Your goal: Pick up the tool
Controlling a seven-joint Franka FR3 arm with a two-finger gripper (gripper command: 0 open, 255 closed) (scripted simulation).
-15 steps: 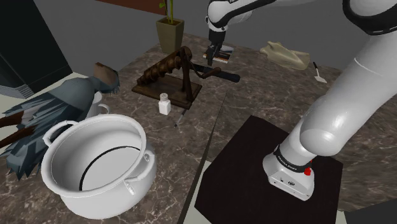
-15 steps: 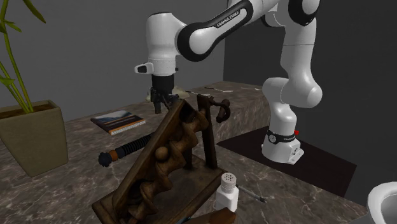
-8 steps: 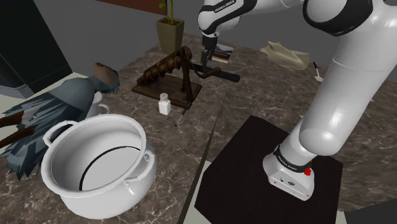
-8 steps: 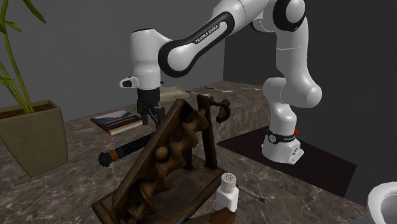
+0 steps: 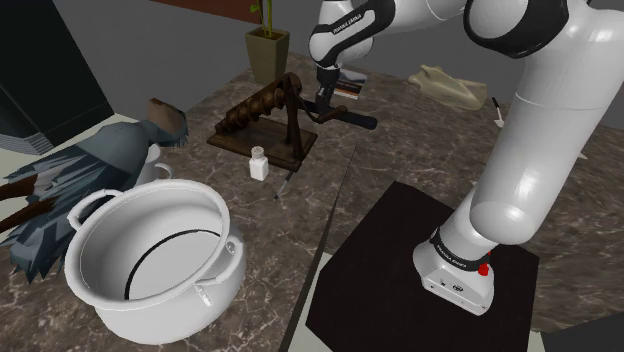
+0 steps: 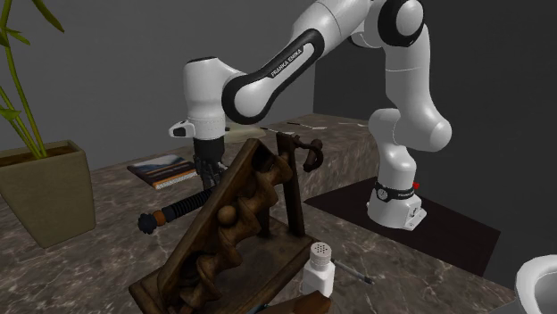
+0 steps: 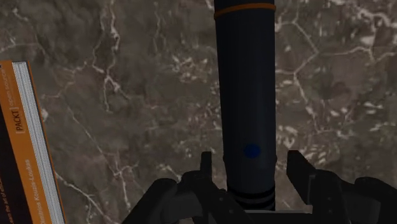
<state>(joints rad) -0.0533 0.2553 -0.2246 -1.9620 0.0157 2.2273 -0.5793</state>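
The tool [image 5: 355, 120] is a long dark cylinder with an orange ring, lying flat on the marble counter [image 5: 400, 150] behind a wooden stand [image 5: 262, 118]. In the second exterior view the tool [image 6: 174, 211] runs out from behind that stand [image 6: 236, 223]. My gripper [image 5: 322, 105] points straight down over the tool's middle, low at the counter [image 6: 207, 178]. In the wrist view the tool [image 7: 245, 95] lies between my fingers [image 7: 299, 172]. My gripper [image 7: 251, 172] straddles it: a thin gap shows between the barrel and each finger.
A book [image 7: 25, 146] lies beside the tool, also seen as a book [image 6: 165, 169] behind the gripper. A white shaker [image 5: 259, 163] and a big white pot [image 5: 150, 255] stand nearer. A potted plant [image 6: 45, 187] is at the counter's end.
The arm has swung toward the shoulder view's left and come down onto the tool. The fingers have drawn in from wide apart to close around the barrel.
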